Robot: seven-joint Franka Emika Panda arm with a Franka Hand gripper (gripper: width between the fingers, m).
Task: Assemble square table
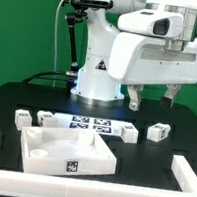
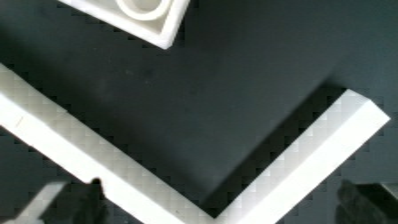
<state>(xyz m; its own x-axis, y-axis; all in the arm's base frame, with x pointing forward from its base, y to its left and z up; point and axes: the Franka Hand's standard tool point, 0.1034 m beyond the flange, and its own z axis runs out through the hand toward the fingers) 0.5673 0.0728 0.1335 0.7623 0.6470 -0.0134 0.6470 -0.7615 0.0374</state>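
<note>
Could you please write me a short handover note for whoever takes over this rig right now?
Gripper: fingers open, nothing held, hovering on the exterior view's right.
Square panel: lying recessed side up near the front, towards the exterior view's left.
Legs: loose blocks in a row behind the panel, either side of the marker board.
Done: no leg attached yet.
Left: fit every leg to the panel.
</note>
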